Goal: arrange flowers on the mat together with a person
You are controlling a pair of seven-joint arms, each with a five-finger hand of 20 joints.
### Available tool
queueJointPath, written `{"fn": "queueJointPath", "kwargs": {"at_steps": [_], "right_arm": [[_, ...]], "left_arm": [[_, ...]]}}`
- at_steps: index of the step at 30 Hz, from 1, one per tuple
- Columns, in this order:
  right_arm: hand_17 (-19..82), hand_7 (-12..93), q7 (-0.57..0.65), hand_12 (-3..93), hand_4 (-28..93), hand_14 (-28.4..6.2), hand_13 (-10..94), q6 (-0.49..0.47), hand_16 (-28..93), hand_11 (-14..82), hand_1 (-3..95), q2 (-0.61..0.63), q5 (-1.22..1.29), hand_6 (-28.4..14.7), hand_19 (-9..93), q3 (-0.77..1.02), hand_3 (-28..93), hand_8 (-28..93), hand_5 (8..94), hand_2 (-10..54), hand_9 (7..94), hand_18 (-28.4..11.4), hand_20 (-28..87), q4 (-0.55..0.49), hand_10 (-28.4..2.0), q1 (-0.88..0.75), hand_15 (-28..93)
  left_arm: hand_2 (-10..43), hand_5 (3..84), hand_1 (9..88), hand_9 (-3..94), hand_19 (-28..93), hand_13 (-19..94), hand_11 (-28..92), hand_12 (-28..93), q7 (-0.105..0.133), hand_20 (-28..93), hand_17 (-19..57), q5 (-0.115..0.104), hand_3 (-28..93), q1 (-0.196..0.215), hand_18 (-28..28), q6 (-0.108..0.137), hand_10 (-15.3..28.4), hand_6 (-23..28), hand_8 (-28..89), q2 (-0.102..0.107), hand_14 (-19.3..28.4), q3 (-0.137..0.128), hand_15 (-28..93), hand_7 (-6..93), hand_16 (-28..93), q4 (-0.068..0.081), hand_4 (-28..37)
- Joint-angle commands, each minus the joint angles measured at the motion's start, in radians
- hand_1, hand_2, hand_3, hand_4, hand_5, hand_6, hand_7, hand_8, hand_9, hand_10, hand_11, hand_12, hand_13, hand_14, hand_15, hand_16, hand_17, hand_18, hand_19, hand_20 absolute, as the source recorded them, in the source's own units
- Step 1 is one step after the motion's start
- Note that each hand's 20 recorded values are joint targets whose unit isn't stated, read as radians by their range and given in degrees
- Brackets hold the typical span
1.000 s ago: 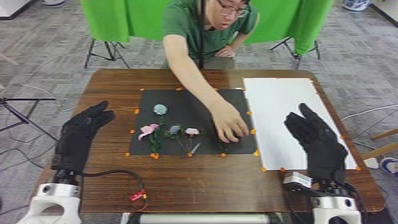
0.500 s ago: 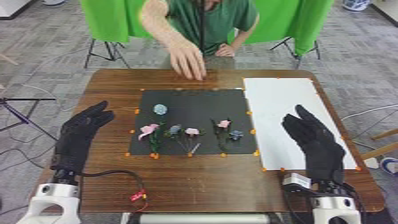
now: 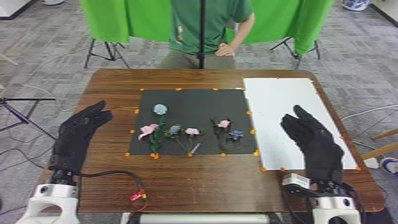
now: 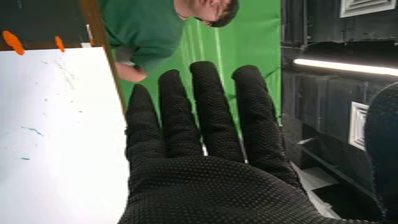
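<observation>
Flowers (image 3: 192, 131) lie mostly on the mat's (image 3: 194, 106) near half. Left hand (image 3: 80, 127), left of it, and right hand (image 3: 311, 134), over the sheet (image 3: 275, 107), have fingers extended.

R hand (image 3: 315, 142), L hand (image 3: 78, 132): blk fabric, matt, R w/ raised dots | sheet (image 3: 271, 95) beside R fingers: wht, smooth, matt | mat (image 3: 200, 107) btwn both hands' fingers: dk, matt | table (image 3: 191, 172) below fingers: brn wood, slight sheen | curtain (image 3: 304, 22) beyond fingers: grn cloth, soft folds
</observation>
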Motion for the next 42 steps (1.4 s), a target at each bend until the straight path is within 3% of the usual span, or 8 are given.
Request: {"fn": "queueJointPath", "kwargs": {"at_steps": [1,9,18,30,42], "right_arm": [[21,9,-0.008,10.2,-17,-13.8,33,-0.011,10,5.3,4.9,0.002,-0.005,-1.3,1,0.0,82,-8,43.0,-0.5,46.1,-12.3,27,-0.001,-14.7,-0.005,10],[20,10,-0.011,10.3,-17,-13.9,33,-0.02,10,5.4,5.3,0.004,-0.006,-1.0,1,-0.001,81,-8,44.1,-0.9,46.6,-12.3,27,0.0,-14.7,-0.004,10],[20,10,-0.015,10.5,-17,-14.2,33,-0.024,11,5.6,5.6,0.007,-0.003,-0.4,1,-0.001,81,-9,45.9,-1.5,47.7,-12.3,27,0.0,-14.9,-0.005,11],[20,11,-0.016,11.1,-17,-14.1,33,-0.027,11,6.4,6.1,0.008,-0.002,0.1,1,-0.003,81,-9,50.0,-1.6,51.0,-12.3,27,0.004,-14.6,0.0,11],[20,11,-0.013,11.5,-17,-14.2,34,-0.023,12,6.6,6.2,0.013,0.0,0.4,1,-0.007,81,-9,51.2,-1.6,52.4,-12.2,27,0.006,-14.5,0.007,11]], "left_arm": [[-5.3,45.4,24.7,44.8,8,34,17,15,-0.01,18,1.3,0.001,67,0.007,14.8,-0.011,12.5,2.6,-6,-0.009,16.9,0.001,13,12.3,7,0.001,-17.9],[-5.5,45.4,24.7,44.9,8,34,17,15,-0.006,18,1.3,-0.001,67,0.006,14.8,-0.012,12.4,2.6,-6,-0.004,16.9,-0.002,13,12.3,7,0.001,-18.0],[-5.5,45.4,24.6,44.9,8,34,17,15,-0.007,18,1.3,0.003,67,0.005,14.8,-0.023,12.4,2.6,-6,-0.015,16.9,-0.006,13,12.2,7,0.002,-18.0],[-5.8,45.4,24.6,44.9,8,34,17,15,-0.001,18,1.3,-0.003,67,0.004,14.8,-0.014,12.5,2.6,-6,-0.009,17.0,-0.004,13,12.3,7,0.003,-18.2],[-5.7,45.5,24.5,44.9,8,34,17,15,-0.002,18,1.3,-0.001,67,0.001,14.8,-0.02,12.6,2.6,-6,-0.014,16.9,-0.006,13,12.4,7,0.004,-18.0]]}}
